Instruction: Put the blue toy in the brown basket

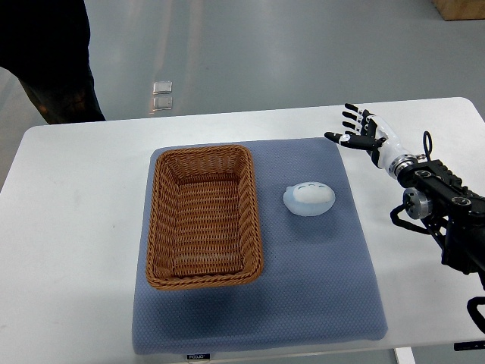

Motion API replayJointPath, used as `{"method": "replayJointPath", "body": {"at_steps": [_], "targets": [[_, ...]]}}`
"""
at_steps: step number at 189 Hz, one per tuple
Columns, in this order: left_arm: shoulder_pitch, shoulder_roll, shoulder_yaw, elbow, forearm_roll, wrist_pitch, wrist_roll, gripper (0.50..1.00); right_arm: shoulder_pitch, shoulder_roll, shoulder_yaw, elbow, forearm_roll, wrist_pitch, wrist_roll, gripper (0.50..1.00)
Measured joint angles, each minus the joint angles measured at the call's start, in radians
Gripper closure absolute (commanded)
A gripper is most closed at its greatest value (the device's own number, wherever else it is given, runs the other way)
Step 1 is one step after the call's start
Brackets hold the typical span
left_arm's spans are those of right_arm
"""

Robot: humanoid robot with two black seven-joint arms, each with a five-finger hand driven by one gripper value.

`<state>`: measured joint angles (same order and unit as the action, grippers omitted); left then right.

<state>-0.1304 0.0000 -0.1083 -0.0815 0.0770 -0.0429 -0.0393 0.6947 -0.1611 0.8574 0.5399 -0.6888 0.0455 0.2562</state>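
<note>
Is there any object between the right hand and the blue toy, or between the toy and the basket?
Nothing visible: only bare blue mat lies between the open right hand, blue toy and brown basket.

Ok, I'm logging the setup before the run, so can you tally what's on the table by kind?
Baskets: 1, the brown basket, with nothing in it
Toys: 1, the blue toy, lying right of the basket
Mats: 1, the blue-grey mat under both
Total: 3
The right hand hovers open over the table's far right corner and holds nothing.

Picture edges crop the right arm and person.
</note>
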Motion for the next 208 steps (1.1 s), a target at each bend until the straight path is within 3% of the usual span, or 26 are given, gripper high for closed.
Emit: {"method": "replayJointPath", "body": {"at_steps": [208], "targets": [[-0.002, 0.000, -0.004, -0.001, -0.001, -0.003, -0.001, 0.500, 0.044, -0.008, -0.065, 0.002, -0.002, 0.010, 0.001, 0.585]]}}
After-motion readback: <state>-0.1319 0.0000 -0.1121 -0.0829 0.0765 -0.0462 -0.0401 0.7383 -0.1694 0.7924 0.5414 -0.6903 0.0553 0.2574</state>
